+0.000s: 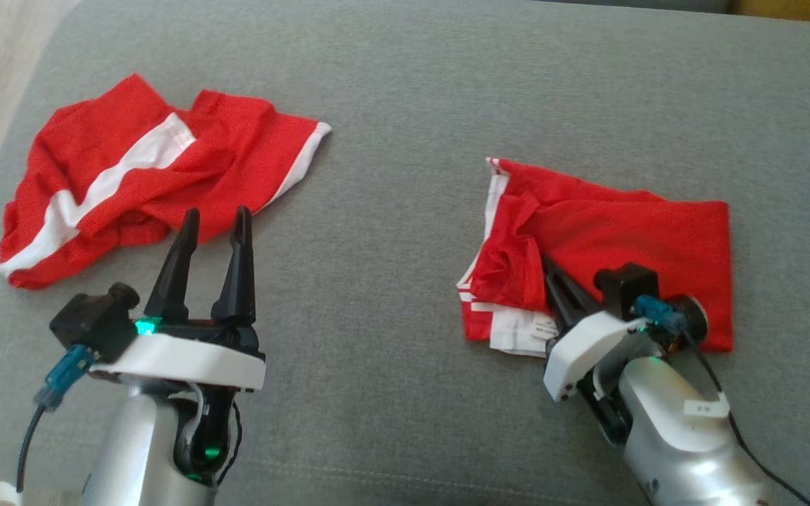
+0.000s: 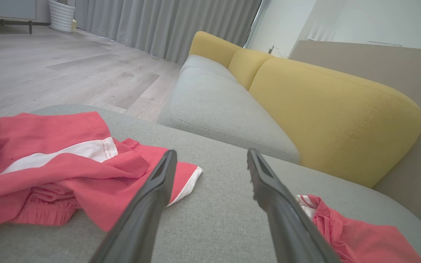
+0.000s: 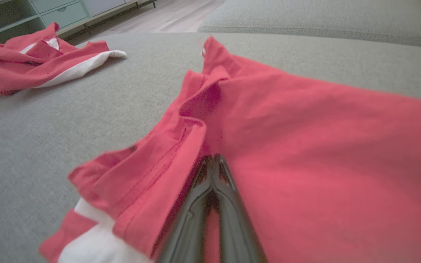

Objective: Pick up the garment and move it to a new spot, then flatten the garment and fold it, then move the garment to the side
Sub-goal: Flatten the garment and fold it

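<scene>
A folded red garment (image 1: 630, 225) with white trim lies on the right of the grey cushion (image 1: 391, 232). Its left edge is bunched up. My right gripper (image 1: 547, 267) is shut on that bunched fold, and in the right wrist view its closed tips (image 3: 214, 157) meet at a crease of the red fabric (image 3: 305, 146). A second red garment (image 1: 131, 169) with a white stripe lies crumpled at the left. Just short of its near edge, my left gripper (image 1: 216, 211) stands open and holds nothing. In the left wrist view that gripper (image 2: 211, 153) points past the crumpled garment (image 2: 49, 160).
Behind the grey cushion stand another grey seat (image 2: 214, 106) and yellow backrests (image 2: 323, 109). Wooden floor (image 2: 49, 69) lies beyond the cushion's left edge. Bare cushion separates the two garments. A pale cabinet (image 3: 49, 14) stands far off on the floor.
</scene>
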{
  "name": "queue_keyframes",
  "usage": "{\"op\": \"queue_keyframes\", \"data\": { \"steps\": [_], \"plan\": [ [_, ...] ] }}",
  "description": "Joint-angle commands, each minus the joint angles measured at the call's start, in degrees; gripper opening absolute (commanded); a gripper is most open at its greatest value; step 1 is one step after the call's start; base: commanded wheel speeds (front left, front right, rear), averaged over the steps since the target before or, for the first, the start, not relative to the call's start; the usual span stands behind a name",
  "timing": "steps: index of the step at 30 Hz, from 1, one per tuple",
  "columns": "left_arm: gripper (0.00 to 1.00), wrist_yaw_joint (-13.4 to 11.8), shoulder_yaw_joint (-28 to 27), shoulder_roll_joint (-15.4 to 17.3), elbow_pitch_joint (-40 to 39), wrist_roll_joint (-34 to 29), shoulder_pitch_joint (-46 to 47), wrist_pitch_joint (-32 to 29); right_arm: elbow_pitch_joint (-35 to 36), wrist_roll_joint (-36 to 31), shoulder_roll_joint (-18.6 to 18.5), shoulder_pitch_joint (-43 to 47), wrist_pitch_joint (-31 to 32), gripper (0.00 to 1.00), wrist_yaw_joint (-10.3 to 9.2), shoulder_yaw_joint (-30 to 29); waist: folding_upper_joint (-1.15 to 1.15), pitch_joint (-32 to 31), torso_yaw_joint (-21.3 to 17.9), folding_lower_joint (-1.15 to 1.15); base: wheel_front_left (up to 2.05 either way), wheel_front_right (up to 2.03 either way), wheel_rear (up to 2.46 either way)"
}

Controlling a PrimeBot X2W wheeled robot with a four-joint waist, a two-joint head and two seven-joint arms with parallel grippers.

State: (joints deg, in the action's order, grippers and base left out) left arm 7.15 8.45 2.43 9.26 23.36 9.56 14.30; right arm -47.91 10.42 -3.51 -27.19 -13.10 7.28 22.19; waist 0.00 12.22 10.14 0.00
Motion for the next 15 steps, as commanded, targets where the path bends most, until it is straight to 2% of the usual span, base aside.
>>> {"op": "queue_keyframes", "data": {
  "steps": [1,8,12,15],
  "plan": [
    [1.00,0.3,-2.1,0.4,-1.9,0.1,1.1,0.7,1.4,0.7,0.6,0.8,0.1,0.00,0.21,1.5,0.00,-0.2,-0.7,0.00,0.00,0.00,0.00],
    [1.00,0.3,-3.0,0.4,-1.8,0.0,0.9,0.7,4.6,2.7,0.6,0.1,-0.8,0.00,0.21,1.7,0.00,-1.5,-3.3,0.00,0.00,0.00,0.00],
    [1.00,0.3,-3.5,0.4,-2.0,0.1,0.4,0.7,8.4,2.5,0.6,-0.9,-1.4,0.00,0.21,-1.2,0.00,-2.9,-5.3,0.00,0.00,0.00,0.00],
    [1.00,0.3,-3.7,0.4,-2.4,0.2,-0.1,0.7,11.9,-0.1,0.6,-1.0,-1.7,0.00,0.21,-4.1,0.00,-3.9,-7.0,0.00,0.00,0.00,0.00]
  ]
}}
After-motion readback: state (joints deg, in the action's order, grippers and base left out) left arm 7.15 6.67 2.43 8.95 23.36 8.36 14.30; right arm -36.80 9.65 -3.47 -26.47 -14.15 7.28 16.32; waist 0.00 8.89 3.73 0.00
